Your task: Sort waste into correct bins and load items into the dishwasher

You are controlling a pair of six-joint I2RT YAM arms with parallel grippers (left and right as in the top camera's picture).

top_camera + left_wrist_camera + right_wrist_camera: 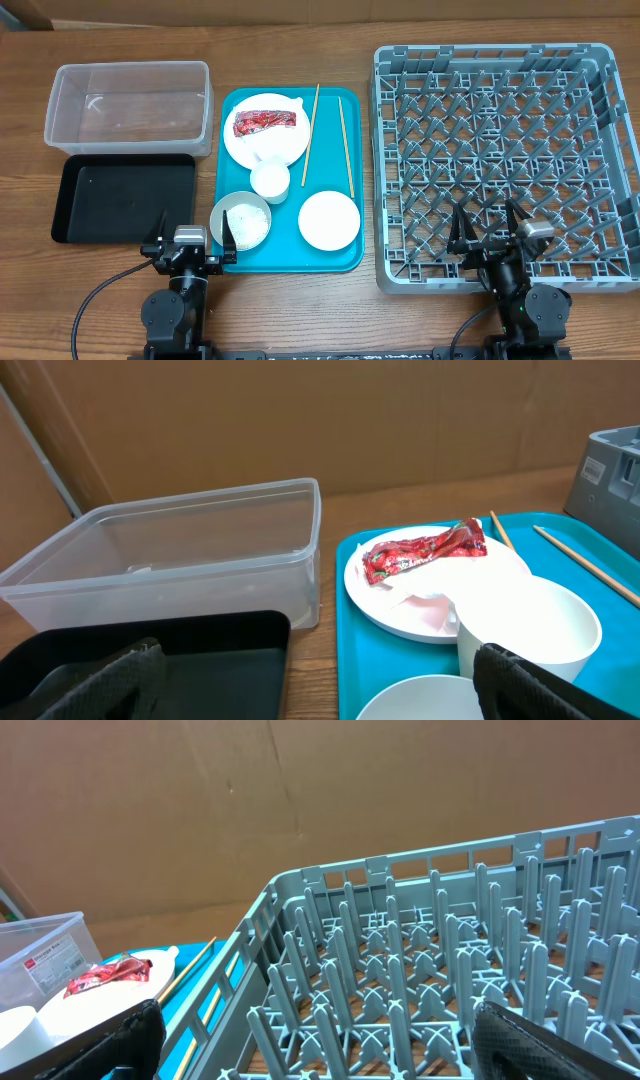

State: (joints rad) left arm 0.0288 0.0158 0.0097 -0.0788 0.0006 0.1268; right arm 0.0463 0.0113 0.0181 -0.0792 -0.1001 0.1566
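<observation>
A white plate (262, 100) on the teal tray holds the red wrapper (266, 121) and a white napkin (272, 150). A small white cup (270, 182), a bowl with rice (241, 220) and a white bowl (328, 219) stand in front of it. Two chopsticks (311, 135) lie beside the plate. The clear tub (130, 105) and black tray (125, 195) sit at the left, the grey dish rack (505, 165) at the right. My left gripper (192, 240) is open and empty between the black tray and the rice bowl. My right gripper (490, 230) is open and empty over the rack's front edge.
The teal tray (345, 255) lies between the bins and the rack. The left wrist view shows the tub (180, 550), the wrapper (425, 550) and the cup (530, 625). The right wrist view shows rack pegs (450, 950). A brown wall stands behind the table.
</observation>
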